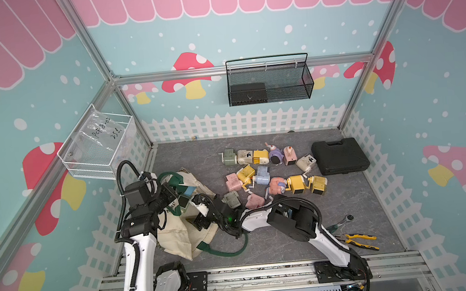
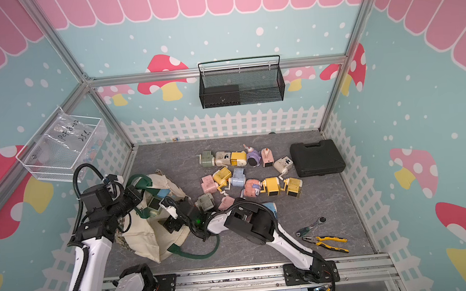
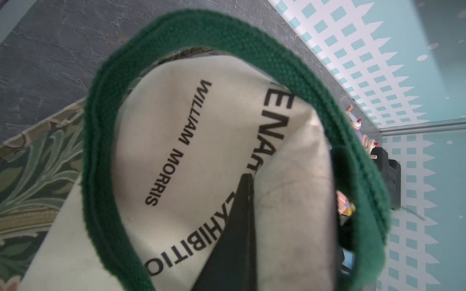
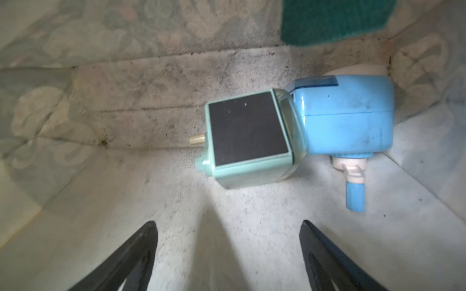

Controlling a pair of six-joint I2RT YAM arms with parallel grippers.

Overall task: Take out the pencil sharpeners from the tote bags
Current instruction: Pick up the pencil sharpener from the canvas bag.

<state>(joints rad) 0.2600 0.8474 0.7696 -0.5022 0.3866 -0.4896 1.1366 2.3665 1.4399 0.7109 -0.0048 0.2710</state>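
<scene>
We see a cream tote bag (image 3: 214, 126) with dark green handle (image 3: 252, 37), black lettering (image 3: 176, 141), leafy green base (image 3: 37, 163); a mint sharpener (image 4: 249, 136), a blue sharpener (image 4: 345, 116).

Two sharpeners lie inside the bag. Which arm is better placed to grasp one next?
Right. The right gripper is open inside the tote bag, facing the green sharpener and the blue sharpener. The left gripper is shut on the bag's cloth, seemingly holding it open.

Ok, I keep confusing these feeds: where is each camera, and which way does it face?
Top views: high above the arm bases, looking down on the table; left arm, right arm show.
Left wrist: faces the lettered tote bag through its green handle; left gripper shut on canvas.
Right wrist: looks into the bag at green sharpener and blue sharpener; right gripper open.
Shared: top views show both sharpeners.
</scene>
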